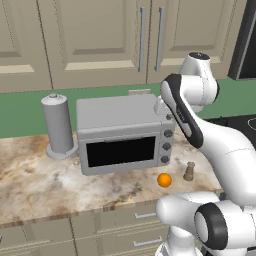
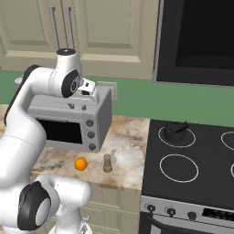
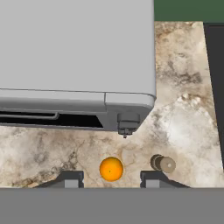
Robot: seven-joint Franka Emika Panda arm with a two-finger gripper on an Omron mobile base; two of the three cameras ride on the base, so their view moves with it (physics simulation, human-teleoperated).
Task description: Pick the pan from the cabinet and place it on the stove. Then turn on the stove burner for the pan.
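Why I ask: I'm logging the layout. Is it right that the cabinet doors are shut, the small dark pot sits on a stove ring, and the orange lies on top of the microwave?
Not quite. The orange lies on the counter in front of the microwave, beside the small shaker, as the left base view shows. The cabinet doors are shut, and the pot sits on a stove ring.
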